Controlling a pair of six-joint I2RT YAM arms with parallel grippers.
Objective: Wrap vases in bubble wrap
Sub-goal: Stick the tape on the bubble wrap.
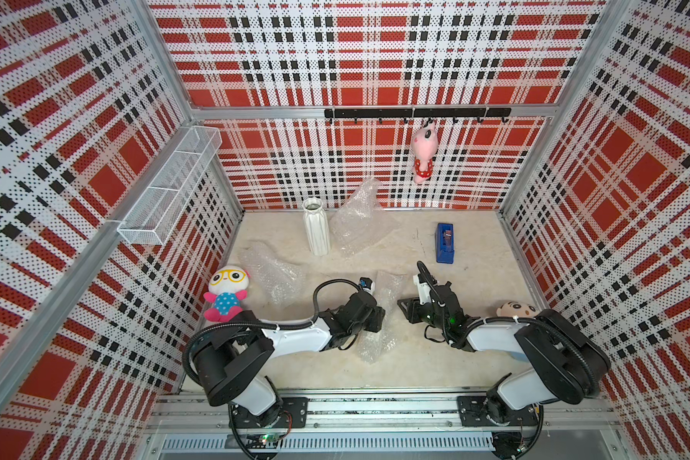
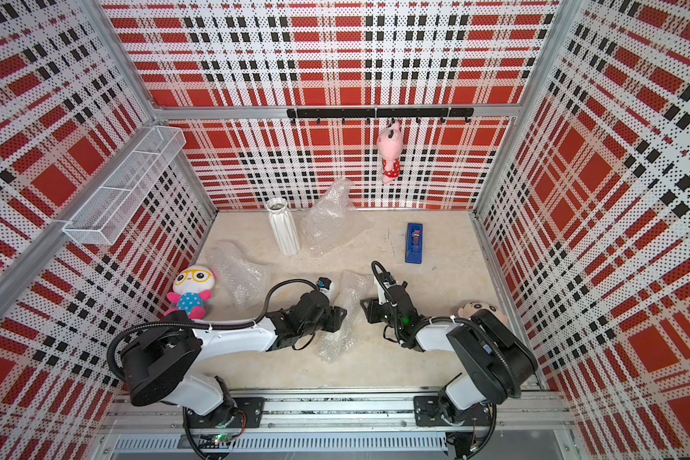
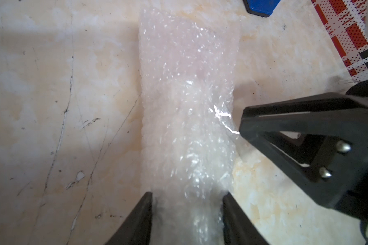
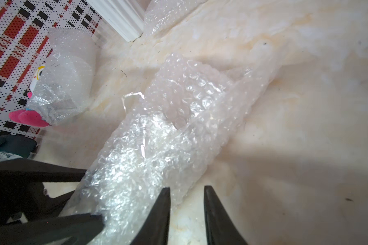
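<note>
The job here looks like closing up a bubble wrap roll (image 1: 389, 296) that lies on the bench (image 1: 475, 358) near the front, midway between the 2 arms, running near to far. The left claw (image 3: 187, 195) is closing around its near end, 1 finger on each side. The right claw (image 4: 187, 188) sits at the roll's right flank, its fingers a narrow gap apart with only bare bench between them. I cannot tell whether a vase is inside. A shiny loose flap (image 3: 223, 115) stands off the roll beside the right claw. That flap needs pinching flat and low against the roll while the left grip stays light, since squeezing would crush the bubbles or roll the bundle away. Open bench lies to the near side and to the right of the roll. A bare white vase (image 1: 316, 233) stands far back, touching a crumpled sheet (image 1: 361, 223). Another sheet (image 1: 273, 278) lies left, and a blue tape dispenser (image 1: 444, 243) sits far right, clear of both arms. A doll (image 1: 514, 308) crowds the right arm's elbow.
</note>
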